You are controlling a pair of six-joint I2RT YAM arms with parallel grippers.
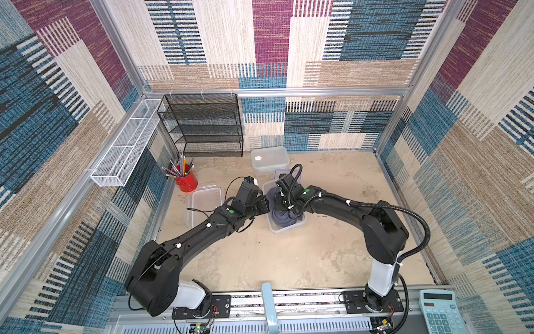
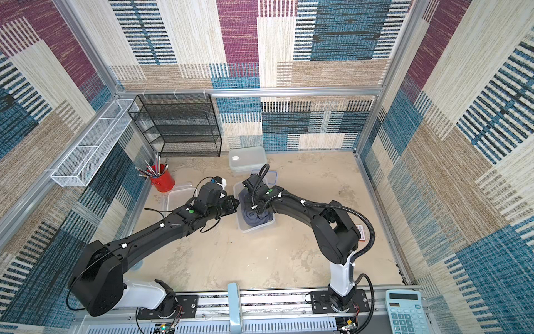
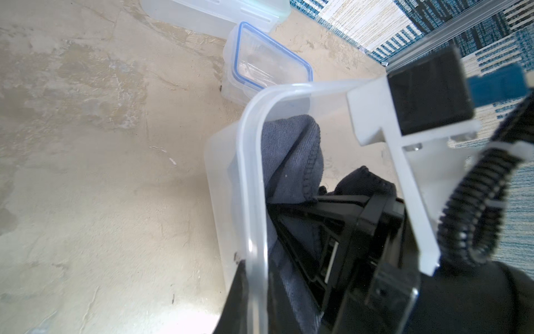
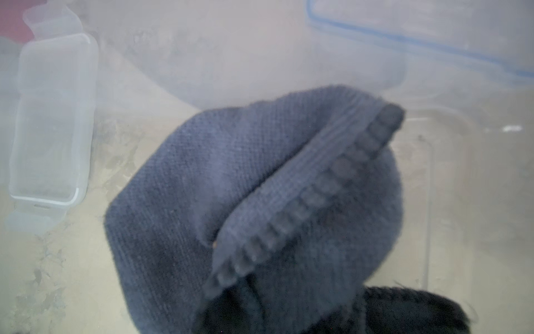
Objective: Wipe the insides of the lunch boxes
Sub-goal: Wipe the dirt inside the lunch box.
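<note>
An open translucent lunch box [image 1: 286, 230] [image 2: 254, 230] sits mid-table with a grey-blue cloth [image 1: 284, 221] [image 4: 260, 188] bunched inside. My left gripper [image 1: 267, 205] [image 3: 254, 303] is shut on the near left wall of this lunch box [image 3: 251, 144], one finger outside and one inside. My right gripper [image 1: 284, 209] [image 4: 274, 312] reaches down into the box and is shut on the cloth [image 3: 291, 153]; the cloth hides its fingertips. Just behind stands a small blue-rimmed lunch box [image 3: 268, 63] [image 2: 273, 175]. Farther back is a large lunch box with a whitish lid [image 1: 270, 159] [image 2: 247, 159].
A loose translucent lid [image 1: 206, 199] [image 4: 52, 124] lies left of the left wrist. A red cup of pencils [image 1: 186, 180] stands beyond it. A black mesh shelf [image 1: 202, 124] and a white wire basket [image 1: 127, 141] line the back left. A calculator [image 1: 439, 312] sits front right.
</note>
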